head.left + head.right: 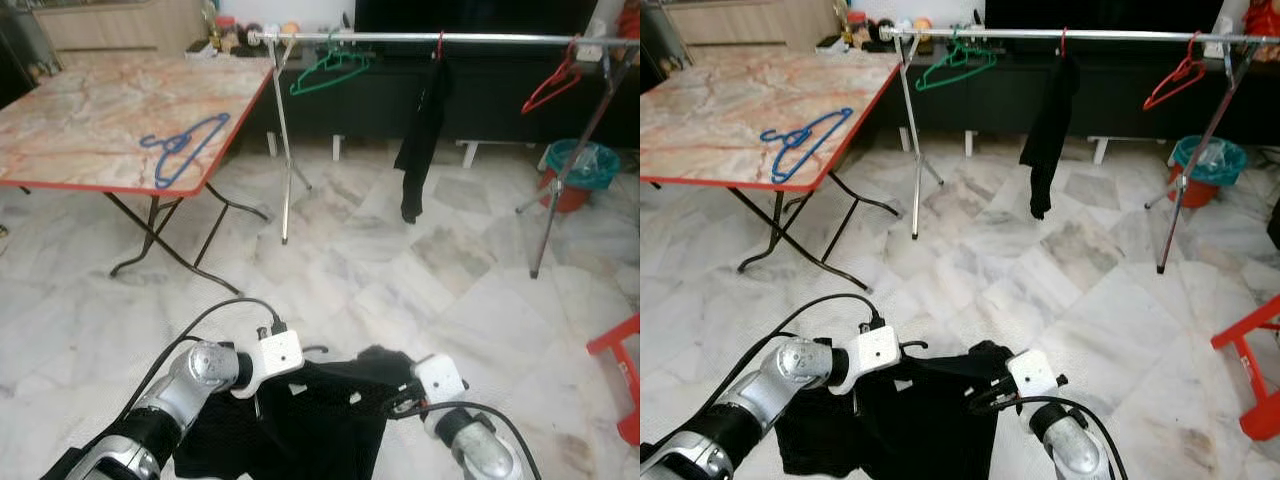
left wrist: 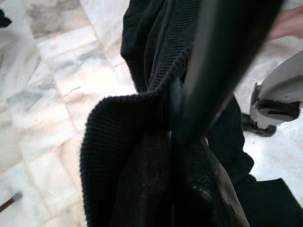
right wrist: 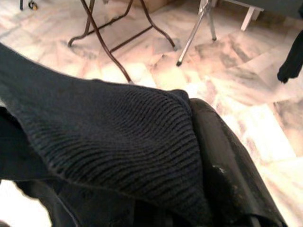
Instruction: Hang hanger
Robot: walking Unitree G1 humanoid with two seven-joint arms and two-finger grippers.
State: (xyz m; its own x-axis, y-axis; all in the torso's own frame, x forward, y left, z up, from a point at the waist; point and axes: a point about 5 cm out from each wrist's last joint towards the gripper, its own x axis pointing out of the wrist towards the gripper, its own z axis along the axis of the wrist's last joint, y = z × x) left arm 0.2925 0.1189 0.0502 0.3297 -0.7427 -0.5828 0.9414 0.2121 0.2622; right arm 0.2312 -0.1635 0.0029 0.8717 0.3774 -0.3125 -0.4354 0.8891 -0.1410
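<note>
Low in the head views, both arms reach forward and carry one black knitted garment (image 1: 310, 420) between them, above the pale marble floor (image 1: 400, 270). The left gripper (image 1: 258, 395) is at the garment's left upper edge and the right gripper (image 1: 400, 395) is at its right upper edge, so the cloth is stretched between the two and hangs down under them. In the left wrist view a black finger (image 2: 222, 61) lies tight against a ribbed fold of the garment, and the fingers look closed on the cloth. In the right wrist view the ribbed cloth is draped over a finger (image 3: 222, 156) and pressed on it, so this claw also looks closed on the garment, with no gap to see.

Further ahead stands a metal clothes rail (image 1: 450, 38) on crossed legs. On it hang a green hanger (image 1: 330, 70) near the left end, a dark garment on a red hanger (image 1: 420, 130) in the middle, and an empty red hanger (image 1: 552, 88) near the right end. To the left is a folding table (image 1: 90, 130) with a marble-pattern top and a red edge, and a blue hanger (image 1: 185, 148) lies flat on it, near its right side. A red bin with a teal liner bag stands behind the right leg of the rail, and a red stool (image 1: 622, 370) is at the right border.
</note>
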